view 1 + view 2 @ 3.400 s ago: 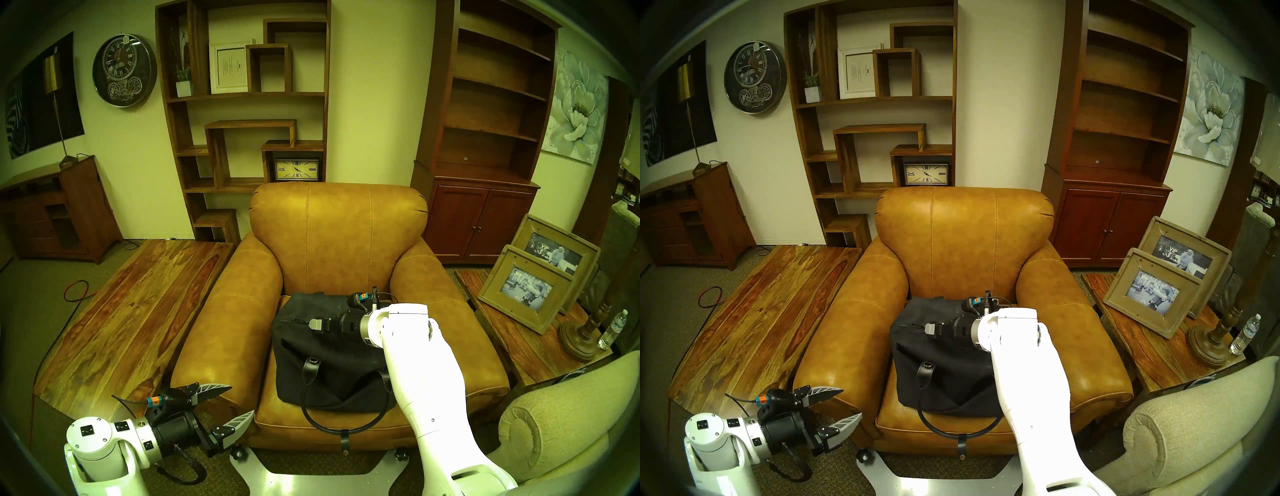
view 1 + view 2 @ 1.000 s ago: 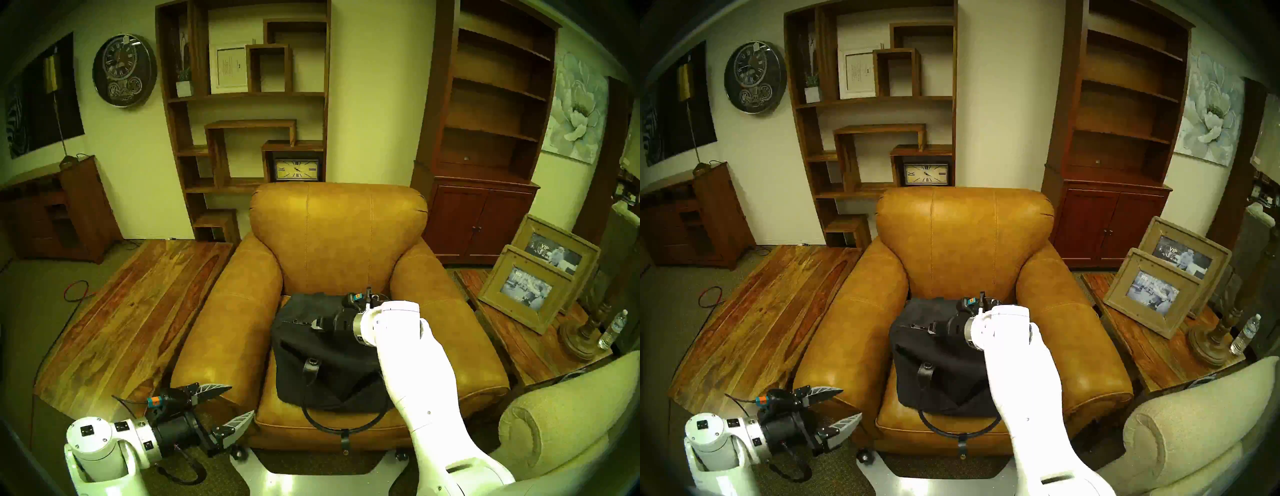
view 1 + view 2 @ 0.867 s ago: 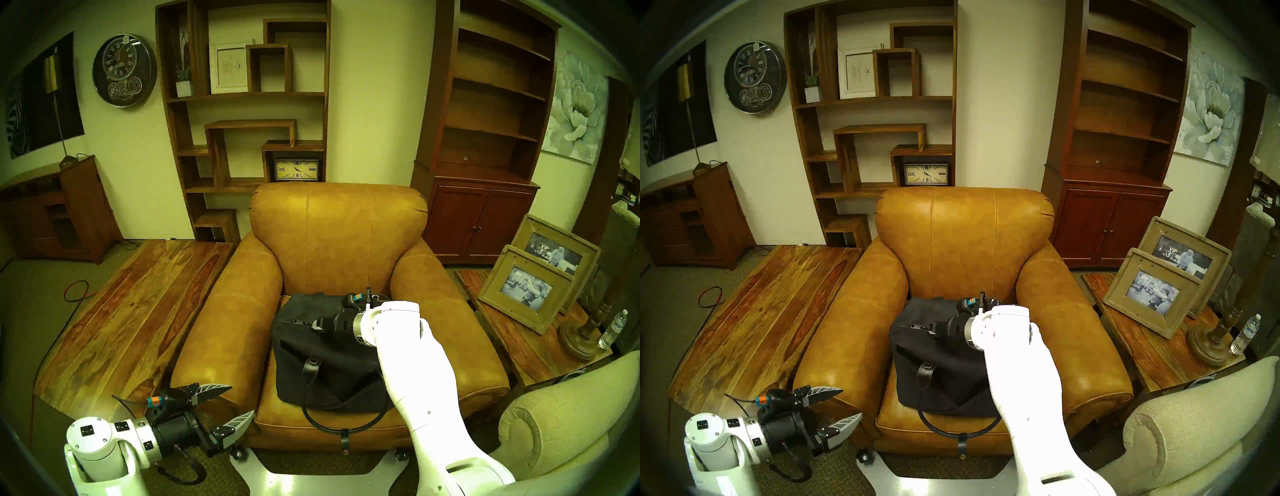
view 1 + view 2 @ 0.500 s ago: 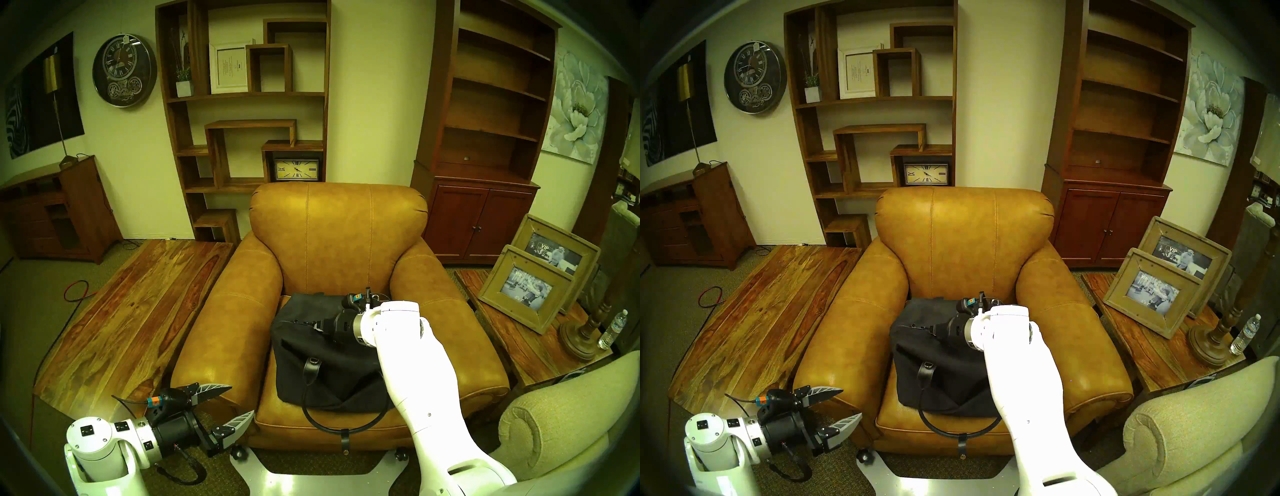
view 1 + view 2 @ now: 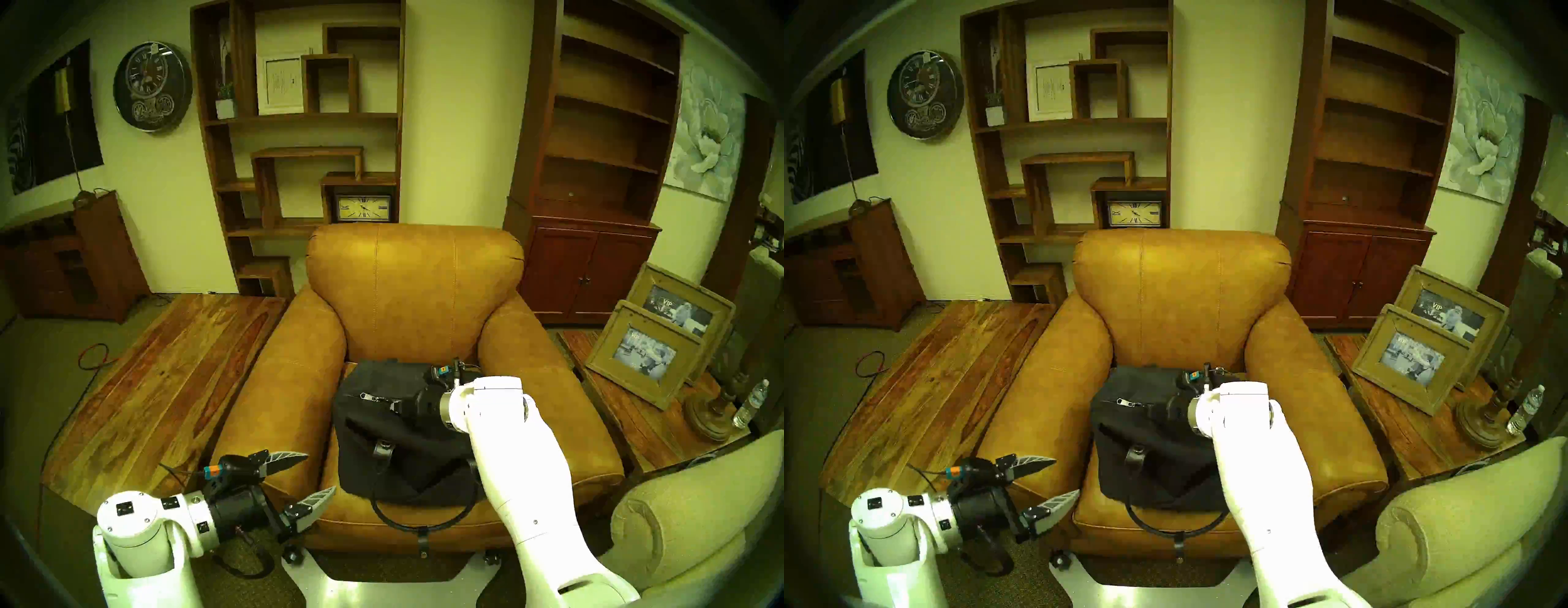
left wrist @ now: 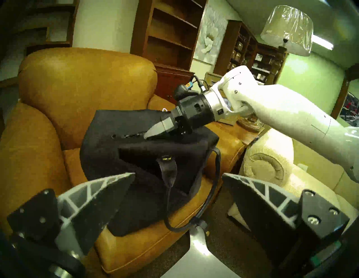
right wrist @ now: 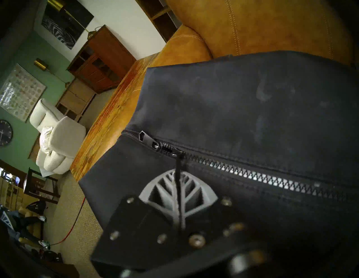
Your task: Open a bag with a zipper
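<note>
A tan leather armchair point(image 5: 413, 297) is seen before wooden shelves point(image 5: 297, 127). The black bag point(image 5: 394, 450) is set on its seat, the zipper point(image 7: 252, 172) running along the top. The right gripper point(image 6: 148, 135) is pressed together on a zipper pull point(image 7: 177, 155) left of the middle of the bag's top. The left gripper point(image 5: 316, 475) is held spread wide beside the chair's front arm, apart from the bag.

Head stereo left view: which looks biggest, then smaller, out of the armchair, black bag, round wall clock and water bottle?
1. armchair
2. black bag
3. round wall clock, though it hangs farther away
4. water bottle
</note>
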`<state>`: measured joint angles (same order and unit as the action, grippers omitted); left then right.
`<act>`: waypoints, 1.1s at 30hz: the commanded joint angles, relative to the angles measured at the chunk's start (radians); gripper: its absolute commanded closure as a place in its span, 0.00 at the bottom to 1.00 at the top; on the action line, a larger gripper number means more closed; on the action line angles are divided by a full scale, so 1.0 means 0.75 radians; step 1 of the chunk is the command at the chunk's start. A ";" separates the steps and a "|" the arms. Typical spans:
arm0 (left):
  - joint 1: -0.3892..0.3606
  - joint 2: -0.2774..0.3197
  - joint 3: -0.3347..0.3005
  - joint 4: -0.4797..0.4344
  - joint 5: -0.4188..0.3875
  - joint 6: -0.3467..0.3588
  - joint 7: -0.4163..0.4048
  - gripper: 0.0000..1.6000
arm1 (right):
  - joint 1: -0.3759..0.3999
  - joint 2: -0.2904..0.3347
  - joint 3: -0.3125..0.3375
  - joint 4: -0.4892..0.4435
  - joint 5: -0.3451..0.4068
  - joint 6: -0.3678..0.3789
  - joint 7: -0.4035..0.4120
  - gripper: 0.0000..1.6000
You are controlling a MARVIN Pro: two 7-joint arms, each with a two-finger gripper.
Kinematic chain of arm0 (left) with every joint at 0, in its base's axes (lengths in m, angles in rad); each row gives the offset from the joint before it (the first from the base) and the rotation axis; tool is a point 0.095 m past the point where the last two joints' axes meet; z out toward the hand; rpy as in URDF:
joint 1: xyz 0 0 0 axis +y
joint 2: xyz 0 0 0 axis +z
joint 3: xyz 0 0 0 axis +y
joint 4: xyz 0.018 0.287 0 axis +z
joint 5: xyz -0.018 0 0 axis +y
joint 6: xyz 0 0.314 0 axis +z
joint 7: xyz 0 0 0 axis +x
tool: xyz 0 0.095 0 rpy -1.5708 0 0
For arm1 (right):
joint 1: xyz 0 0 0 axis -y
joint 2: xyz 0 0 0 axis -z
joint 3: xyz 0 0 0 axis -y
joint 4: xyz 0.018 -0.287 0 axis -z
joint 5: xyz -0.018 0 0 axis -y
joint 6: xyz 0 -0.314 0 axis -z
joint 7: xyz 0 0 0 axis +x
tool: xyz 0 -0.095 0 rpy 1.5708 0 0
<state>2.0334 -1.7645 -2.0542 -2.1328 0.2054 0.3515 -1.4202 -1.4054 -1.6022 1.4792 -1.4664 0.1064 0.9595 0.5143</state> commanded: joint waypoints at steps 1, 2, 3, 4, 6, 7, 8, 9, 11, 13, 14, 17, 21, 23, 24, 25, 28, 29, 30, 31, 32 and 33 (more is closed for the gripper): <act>-0.124 0.085 0.118 0.005 0.010 0.120 0.052 0.00 | 0.007 0.022 0.010 -0.046 0.014 0.001 0.029 1.00; -0.133 0.091 0.136 0.006 0.003 0.138 0.067 0.00 | 0.007 0.025 0.010 -0.045 0.016 0.001 0.035 1.00; -0.141 0.095 0.155 0.004 -0.003 0.186 0.089 0.00 | 0.008 0.026 0.012 -0.045 0.017 0.001 0.039 1.00; -0.144 0.097 0.168 0.016 -0.030 0.193 0.119 0.00 | 0.008 0.028 0.012 -0.045 0.017 0.001 0.039 1.00; -0.163 0.104 0.179 0.051 -0.096 0.227 0.138 0.00 | 0.008 0.033 0.018 -0.045 0.019 0.001 0.043 1.00; -0.176 0.110 0.185 0.055 -0.108 0.272 0.147 0.00 | 0.007 0.036 0.020 -0.045 0.020 0.001 0.046 1.00; -0.176 0.110 0.185 0.055 -0.108 0.272 0.147 0.00 | 0.007 0.036 0.020 -0.045 0.020 0.001 0.046 1.00; -0.202 0.118 0.186 0.087 -0.152 0.309 0.159 0.00 | 0.002 0.045 0.026 -0.045 0.022 0.001 0.052 1.00; -0.219 0.125 0.192 0.099 -0.170 0.354 0.185 0.00 | -0.001 0.049 0.030 -0.046 0.022 0.001 0.055 1.00; -0.272 0.146 0.209 0.154 -0.215 0.430 0.243 0.00 | -0.006 0.058 0.034 -0.047 0.023 0.001 0.065 1.00; -0.289 0.152 0.209 0.174 -0.223 0.438 0.267 0.00 | -0.006 0.059 0.034 -0.047 0.023 0.001 0.066 1.00; -0.327 0.164 0.210 0.212 -0.261 0.494 0.317 0.00 | -0.008 0.061 0.034 -0.050 0.023 0.001 0.071 1.00; -0.405 0.187 0.227 0.259 -0.305 0.623 0.407 0.00 | -0.008 0.062 0.030 -0.046 0.022 0.001 0.079 1.00; -0.402 0.185 0.244 0.264 -0.322 0.642 0.456 0.00 | -0.008 0.062 0.029 -0.044 0.021 0.001 0.080 1.00; -0.458 0.197 0.252 0.297 -0.294 0.712 0.481 0.00 | -0.008 0.061 0.029 -0.043 0.022 0.001 0.082 1.00; -0.458 0.197 0.252 0.297 -0.294 0.712 0.481 0.00 | -0.008 0.061 0.029 -0.043 0.022 0.001 0.082 1.00; -0.493 0.200 0.269 0.325 -0.322 0.773 0.548 0.00 | -0.007 0.061 0.028 -0.036 0.022 0.001 0.082 1.00; -0.509 0.201 0.275 0.340 -0.321 0.791 0.570 0.00 | -0.008 0.061 0.027 -0.035 0.021 0.001 0.083 1.00; -0.507 0.202 0.286 0.338 -0.328 0.800 0.594 0.00 | -0.009 0.061 0.026 -0.035 0.021 0.001 0.083 1.00; -0.525 0.203 0.291 0.354 -0.332 0.811 0.605 0.00 | -0.011 0.061 0.026 -0.035 0.021 0.001 0.082 1.00; -0.553 0.206 0.296 0.379 -0.336 0.811 0.616 0.00 | -0.011 0.061 0.025 -0.035 0.021 0.001 0.082 1.00; -0.572 0.217 0.310 0.399 -0.352 0.811 0.641 0.00 | -0.014 0.060 0.027 -0.036 0.022 0.001 0.082 1.00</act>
<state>1.7062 -1.6188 -1.8486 -1.8604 -0.0203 0.9268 -0.9061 -1.4146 -1.5499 1.5028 -1.4804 0.1195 0.9596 0.5735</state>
